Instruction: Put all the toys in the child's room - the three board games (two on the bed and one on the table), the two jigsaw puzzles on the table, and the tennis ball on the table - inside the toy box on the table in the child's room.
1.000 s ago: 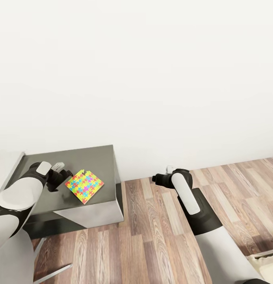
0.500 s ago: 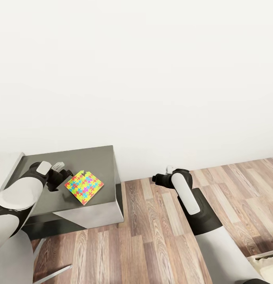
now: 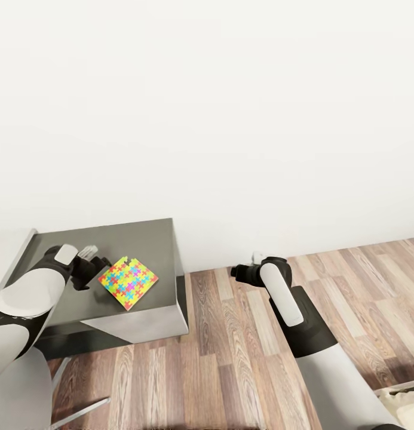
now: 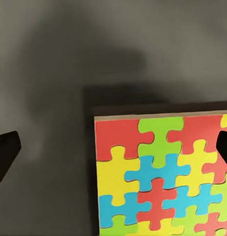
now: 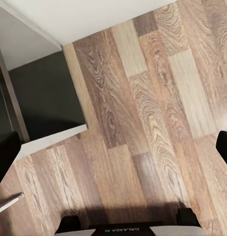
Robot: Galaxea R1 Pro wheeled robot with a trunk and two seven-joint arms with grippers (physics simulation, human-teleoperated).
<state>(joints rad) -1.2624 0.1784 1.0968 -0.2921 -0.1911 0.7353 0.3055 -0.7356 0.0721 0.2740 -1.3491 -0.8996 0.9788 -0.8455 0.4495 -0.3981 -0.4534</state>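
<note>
Nothing has shifted: left claw (image 3: 94,266) hangs open beside jigsaw puzzle (image 3: 128,282) on table (image 3: 148,239); right claw (image 3: 238,272) open over floor (image 3: 230,358).

Jigsaw puzzle (image 3: 128,282) — red, yellow, green, blue interlocking pieces, dark grey table (image 3: 148,240), brown wood-plank floor (image 3: 230,358), white wall (image 3: 230,119)

Left wrist view: multicolour flat jigsaw puzzle sheet (image 4: 162,172) cut off at two frame edges, only one corner in view. Left gripper's dark fingertips (image 4: 5,152) clipped by the frame sides, so gap looks wide, probably apart. Head view: left gripper (image 3: 90,266) mostly hidden behind its own wrist. Dark grey table corner section (image 3: 144,239) runs off the left edge. Right gripper (image 3: 242,272) too small to read.
</note>
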